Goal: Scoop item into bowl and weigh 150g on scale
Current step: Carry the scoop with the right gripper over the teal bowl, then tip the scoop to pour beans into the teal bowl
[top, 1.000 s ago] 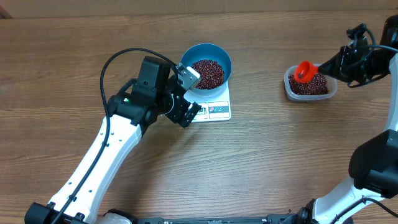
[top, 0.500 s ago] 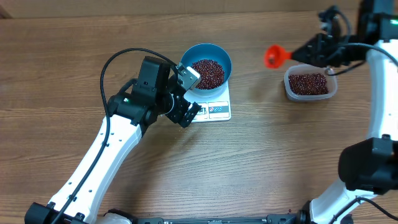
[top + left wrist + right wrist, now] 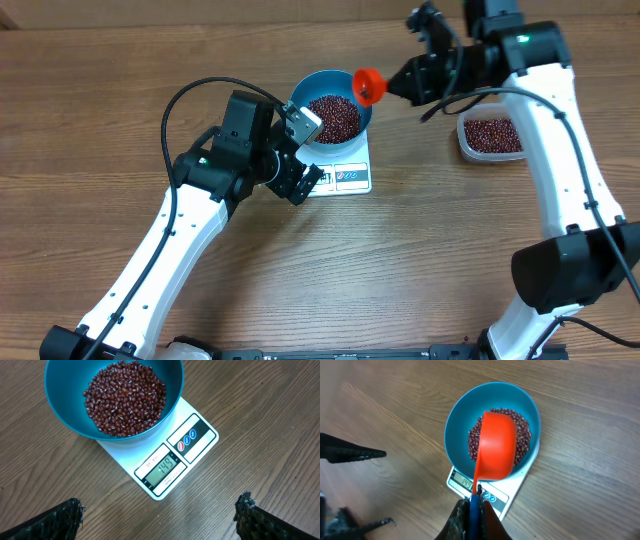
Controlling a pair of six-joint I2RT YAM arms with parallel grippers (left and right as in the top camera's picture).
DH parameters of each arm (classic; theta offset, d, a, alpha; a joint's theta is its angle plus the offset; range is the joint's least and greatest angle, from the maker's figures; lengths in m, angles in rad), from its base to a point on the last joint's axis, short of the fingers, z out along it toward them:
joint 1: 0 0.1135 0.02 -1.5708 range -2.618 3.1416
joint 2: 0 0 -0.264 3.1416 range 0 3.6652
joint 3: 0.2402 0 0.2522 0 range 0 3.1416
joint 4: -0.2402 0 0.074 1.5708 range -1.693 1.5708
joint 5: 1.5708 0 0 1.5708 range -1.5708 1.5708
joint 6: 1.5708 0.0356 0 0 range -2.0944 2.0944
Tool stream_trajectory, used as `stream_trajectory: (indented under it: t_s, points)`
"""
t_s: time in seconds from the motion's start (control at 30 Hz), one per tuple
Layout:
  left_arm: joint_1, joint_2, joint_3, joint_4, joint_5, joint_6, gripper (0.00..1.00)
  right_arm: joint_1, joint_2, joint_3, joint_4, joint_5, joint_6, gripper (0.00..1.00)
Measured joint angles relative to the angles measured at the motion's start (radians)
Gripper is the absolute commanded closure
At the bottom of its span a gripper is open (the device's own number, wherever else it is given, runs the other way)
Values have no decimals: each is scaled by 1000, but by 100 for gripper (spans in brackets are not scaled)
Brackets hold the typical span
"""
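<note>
scoop (image 3: 368, 86) over bowl (image 3: 330, 77), left hand (image 3: 160, 510) crowding scale (image 3: 356, 152)

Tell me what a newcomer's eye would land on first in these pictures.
The bright orange-red plastic scoop stands out first, held by its handle in the shut right claw over the round bright blue bowl. That bowl, heaped with small dark red-brown beans, sits on the small white rectangular kitchen scale near the table's middle, and the scale's display reads 149.
</note>
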Motion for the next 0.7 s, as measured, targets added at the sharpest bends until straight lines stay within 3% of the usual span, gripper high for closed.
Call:
stream_trajectory:
  t_s: [0.37, 0.7]
  points:
    - [0, 0, 0, 0, 0, 0, 0, 151, 0, 0, 42, 270, 2, 96]
    - [0, 0, 0, 0, 0, 0, 1, 172, 0, 0, 68, 347, 2, 96]
